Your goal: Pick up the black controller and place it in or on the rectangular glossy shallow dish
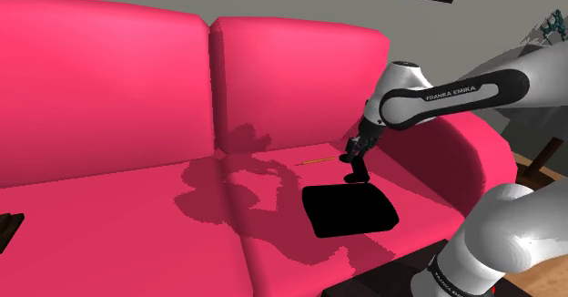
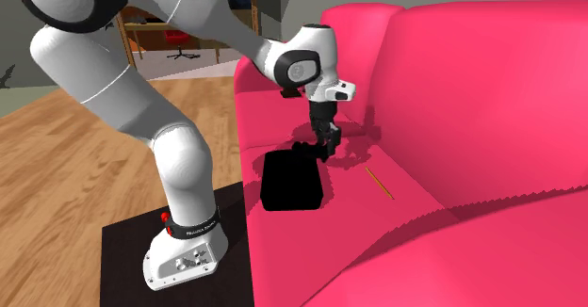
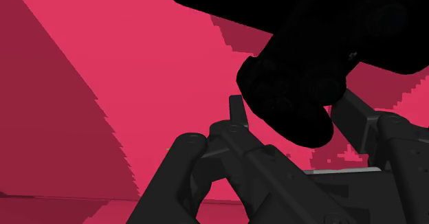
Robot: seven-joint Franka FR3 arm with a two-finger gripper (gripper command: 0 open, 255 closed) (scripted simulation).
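Controller, lumpy, black, clamped in the claw by a flat rectangular dish.

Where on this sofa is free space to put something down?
The seat cushion at the shoulder view's left is bare up to the middle seam. The other cushion is crowded: black dish, thin stick, and the gripper holding the black controller at the dish's edge.

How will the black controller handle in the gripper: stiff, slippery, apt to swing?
The black controller looks rigid and lobed, so likely no sag. The gripper clasps one rounded grip off-centre, so it may pivot or slip.
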